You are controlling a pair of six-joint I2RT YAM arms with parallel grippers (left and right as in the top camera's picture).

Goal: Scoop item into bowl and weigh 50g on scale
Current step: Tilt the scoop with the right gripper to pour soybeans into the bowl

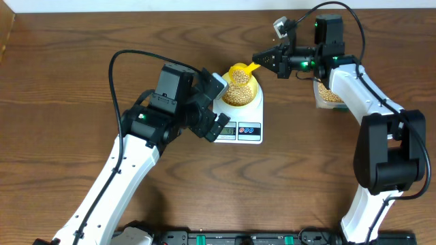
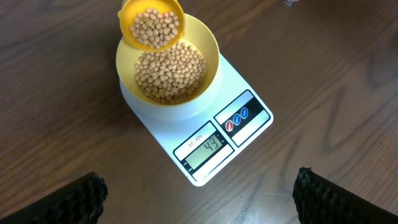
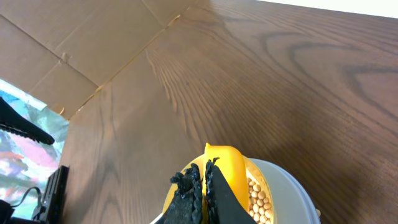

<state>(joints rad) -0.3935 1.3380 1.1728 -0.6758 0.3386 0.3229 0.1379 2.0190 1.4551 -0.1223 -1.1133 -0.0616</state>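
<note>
The pale yellow bowl (image 1: 253, 89) stands on the white scale (image 1: 253, 114) and holds a heap of beige beans (image 1: 238, 94). In the left wrist view the bowl (image 2: 210, 46) with beans (image 2: 171, 71) sits on the scale (image 2: 249, 84), whose display (image 2: 208, 147) reads 43. My right gripper (image 1: 264, 60) is shut on the handle of a bright yellow scoop (image 1: 240, 70), which hangs over the bowl's far rim with beans in it (image 2: 152, 22). The right wrist view shows the shut fingers (image 3: 204, 183) on the scoop (image 3: 231, 174). My left gripper (image 2: 199, 193) is open and empty, above the scale's left edge.
A clear plastic tub (image 1: 325, 95) with more beans stands to the right of the scale, partly under the right arm. Cardboard (image 3: 62, 43) lies along the table's left edge. Both arms reach in from the front edge.
</note>
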